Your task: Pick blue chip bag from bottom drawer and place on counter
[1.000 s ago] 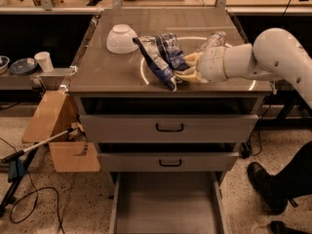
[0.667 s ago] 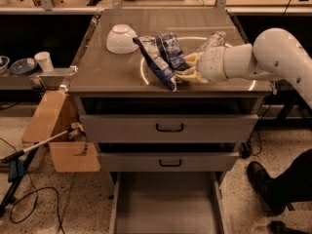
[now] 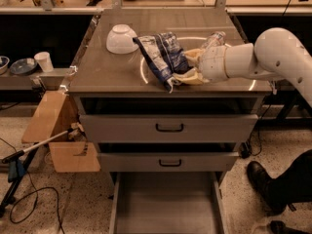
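Note:
The blue chip bag [image 3: 162, 58] is dark blue with white patches and hangs crumpled over the counter [image 3: 109, 71], its lower end at or just above the top, inside the thin white ring [image 3: 143, 71]. My gripper [image 3: 189, 67], cream-coloured at the end of the white arm [image 3: 273, 55], reaches in from the right and is opening at the bag's right side. The bottom drawer [image 3: 165, 204] stands pulled out below, and its grey floor shows bare.
An upturned white bowl [image 3: 122, 38] sits on the counter to the left of the bag. A clear plastic bottle [image 3: 214, 39] lies behind my gripper. A cardboard box [image 3: 53, 126] stands left of the cabinet. A person's shoe [image 3: 263, 184] is at the right.

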